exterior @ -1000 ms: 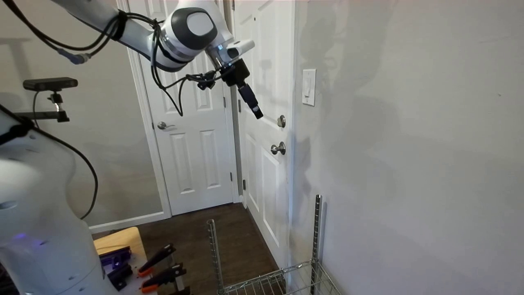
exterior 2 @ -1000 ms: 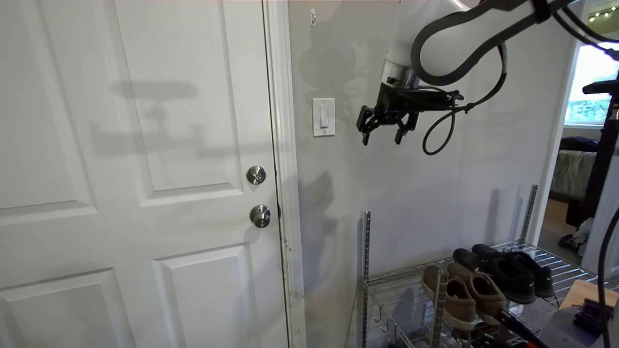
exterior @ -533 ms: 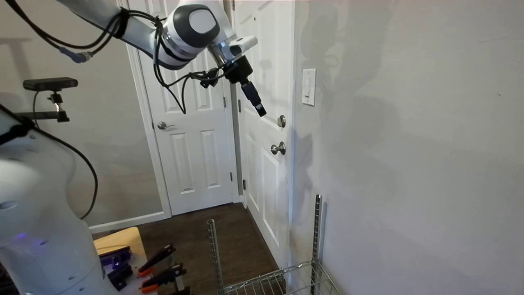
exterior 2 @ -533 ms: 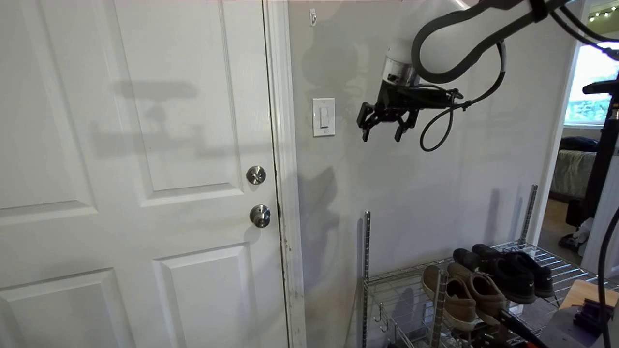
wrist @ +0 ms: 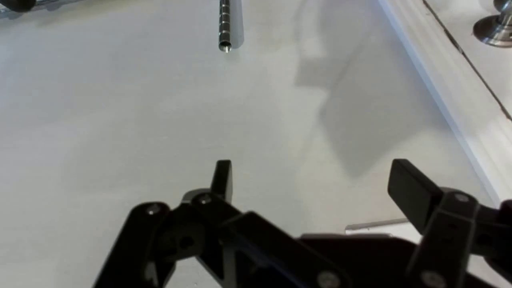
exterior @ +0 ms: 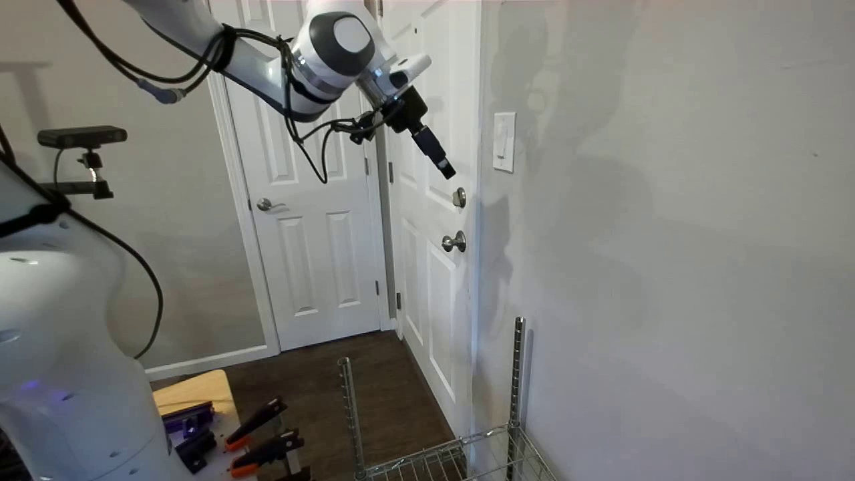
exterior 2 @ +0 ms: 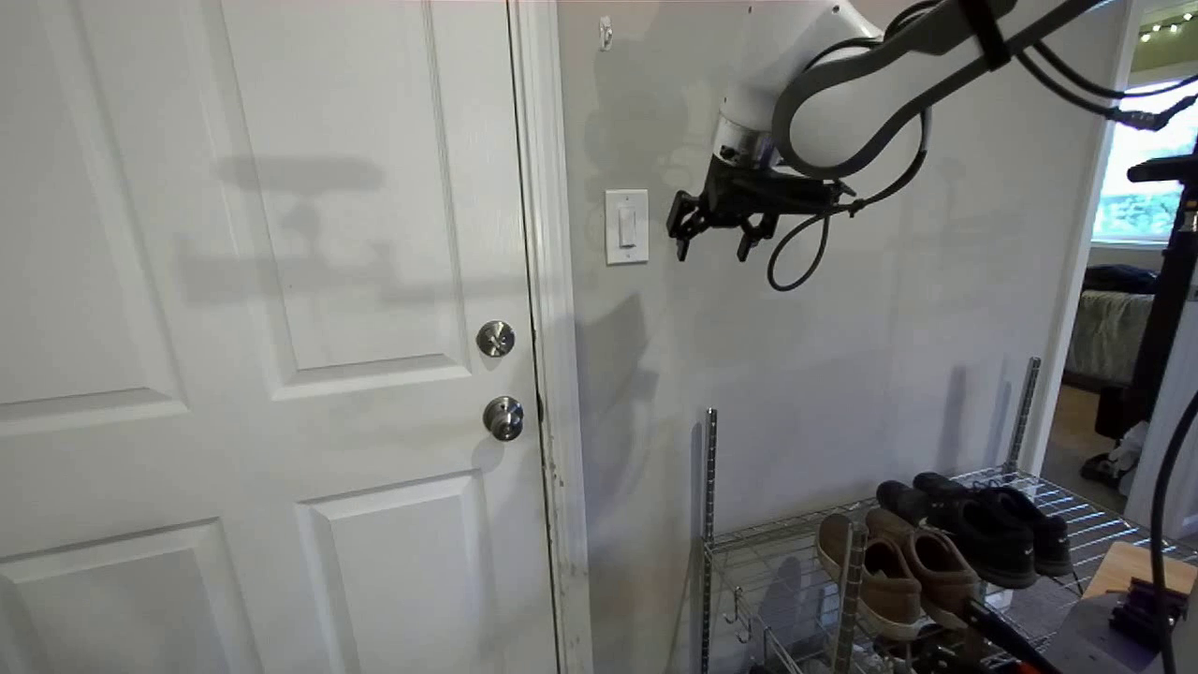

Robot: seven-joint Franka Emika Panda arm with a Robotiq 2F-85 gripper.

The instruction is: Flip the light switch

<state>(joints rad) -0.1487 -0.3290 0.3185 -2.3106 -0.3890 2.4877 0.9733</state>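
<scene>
I have the gripper [exterior 2: 712, 253] hanging in front of the grey wall [exterior 2: 842, 374], its two fingers [wrist: 414, 194] spread wide, and in the wrist view I look through the gap between them onto the wall. The white light switch [exterior 2: 627, 227] is fixed to that same wall, upright, near the door frame [exterior 2: 554, 328]. In an exterior view I see it to the left of the gripper, roughly level with it as seen from there. In an exterior view my arm [exterior: 260, 70] reaches over with the gripper slanting down, and there is space between the fingertips [exterior: 449, 170] and the switch. In the wrist view part of the switch shows behind the gripper, which covers much of the rest. The white door [exterior 2: 374, 309] beside the frame carries a round deadbolt [exterior 2: 495, 339] above a round knob [exterior 2: 504, 418]. A shadow [exterior 2: 618, 384] falls on the wall below the switch. Lower down, a wire shelf [exterior 2: 1090, 515] stands by the wall, with brown shoes [exterior 2: 896, 594] next to black shoes [exterior 2: 992, 543] on it, and one metal post [wrist: 225, 24] pokes into my wrist view. Farther back I see a second door [exterior: 300, 260] with a lever handle [exterior: 269, 204], and a small camera [exterior: 81, 137] on a bracket [exterior: 80, 189]
</scene>
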